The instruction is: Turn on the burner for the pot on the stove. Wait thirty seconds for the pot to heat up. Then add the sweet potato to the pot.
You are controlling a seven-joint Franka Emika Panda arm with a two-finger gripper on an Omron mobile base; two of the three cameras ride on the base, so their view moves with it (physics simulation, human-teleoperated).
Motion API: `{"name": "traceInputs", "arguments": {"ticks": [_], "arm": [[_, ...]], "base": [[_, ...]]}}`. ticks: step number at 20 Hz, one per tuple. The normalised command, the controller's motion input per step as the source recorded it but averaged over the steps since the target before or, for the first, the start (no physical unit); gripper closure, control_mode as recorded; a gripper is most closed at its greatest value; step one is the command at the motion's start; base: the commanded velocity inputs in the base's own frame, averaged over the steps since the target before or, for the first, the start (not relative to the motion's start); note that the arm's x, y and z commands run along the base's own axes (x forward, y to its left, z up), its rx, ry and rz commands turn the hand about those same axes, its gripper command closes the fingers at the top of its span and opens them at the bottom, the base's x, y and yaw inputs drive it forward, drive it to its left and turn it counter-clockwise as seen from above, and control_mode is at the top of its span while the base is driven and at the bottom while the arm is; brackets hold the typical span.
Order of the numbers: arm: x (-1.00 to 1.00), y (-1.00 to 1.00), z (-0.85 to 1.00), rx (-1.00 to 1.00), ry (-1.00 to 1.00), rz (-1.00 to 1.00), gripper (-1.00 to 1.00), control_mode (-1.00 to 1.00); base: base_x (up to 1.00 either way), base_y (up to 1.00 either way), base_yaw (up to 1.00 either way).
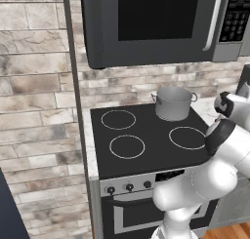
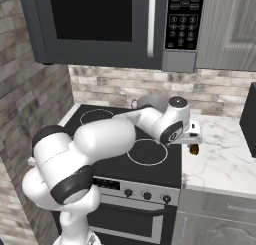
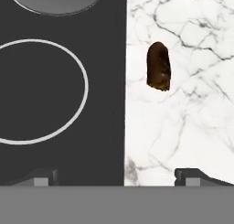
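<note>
Brushed grey metal pot (image 1: 173, 103), black glass stove (image 1: 146, 135), white veined marble counter (image 3: 183, 127)

Two flanking views, stove (image 1: 146, 135) shared

Bare marble counter (image 3: 183, 127) around sweet potato (image 3: 158, 66)

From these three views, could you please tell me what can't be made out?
- Pot: mostly behind the arm in the right base view; cut by the top edge in the hand view.
- Stove knobs: too small to read their setting.
- Sweet potato: partly behind the hand in the right base view.
</note>
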Motion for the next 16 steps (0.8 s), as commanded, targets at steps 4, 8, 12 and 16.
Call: {"name": "traceInputs", "arguments": {"ticks": [4,8,12,16], "arm": [[0.19,0.00,-0.22,-0.06,0.00,0.00,-1.00,-1.00],[0.10,0.00,-0.09,-0.01,0.00,0.00,-1.00,-1.00],[0.00,0.00,0.00,0.00,0.00,0.00,-1.00,-1.00],[0.02,0.00,0.00,0.00,0.00,0.00,-1.00,-1.00]], "base": [[0.00,0.00,0.00],[0.00,0.00,0.00],[0.00,0.00,0.00],[0.00,0.00,0.00]]}}
